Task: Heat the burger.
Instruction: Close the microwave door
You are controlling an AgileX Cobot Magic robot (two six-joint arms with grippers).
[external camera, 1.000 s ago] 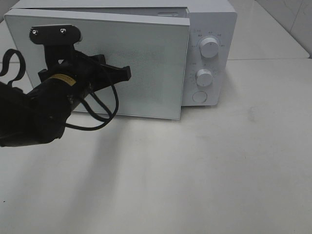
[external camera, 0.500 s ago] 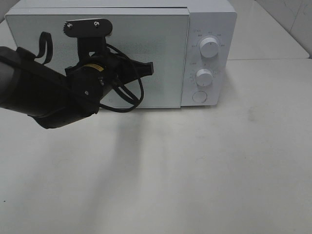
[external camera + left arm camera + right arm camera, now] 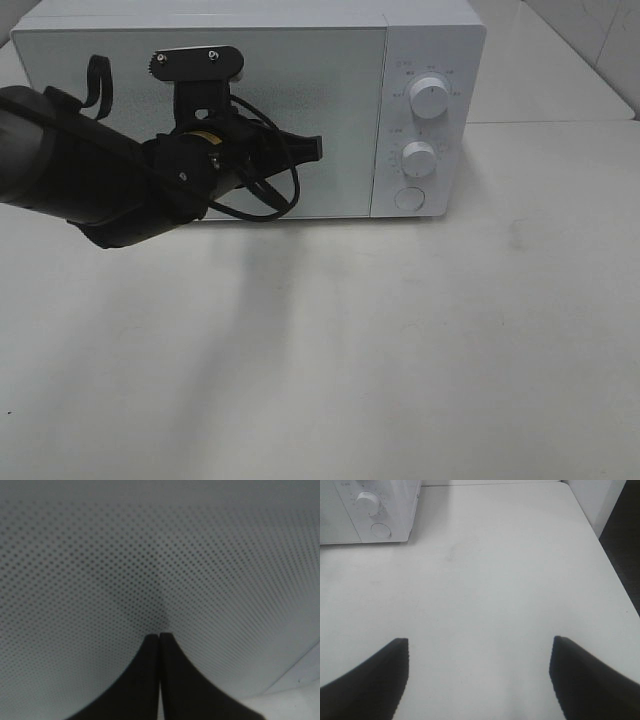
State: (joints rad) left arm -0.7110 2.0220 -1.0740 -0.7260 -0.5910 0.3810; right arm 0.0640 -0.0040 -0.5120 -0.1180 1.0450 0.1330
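Note:
The burger is out of view in every frame. A white microwave point(image 3: 430, 40) stands at the back of the table with its dotted glass door point(image 3: 330, 100) flush against the body. My left gripper point(image 3: 316, 148) is shut, its tips against the middle of the door. The left wrist view shows the two black fingers pressed together point(image 3: 159, 635) right at the dotted door surface point(image 3: 150, 555). My right gripper point(image 3: 479, 641) is open with nothing between its fingers, hovering over bare table to the right of the microwave point(image 3: 395, 500). It does not show in the exterior view.
The microwave's control panel carries two knobs point(image 3: 430, 97) point(image 3: 419, 158) and a round button point(image 3: 409, 198). The white table point(image 3: 400, 350) stretches in front, and its right edge point(image 3: 615, 580) drops off into a dark gap.
The microwave door has swung from ajar to closed. My left arm moved right and toward the microwave with it, gripper shut throughout. The right gripper has not moved.

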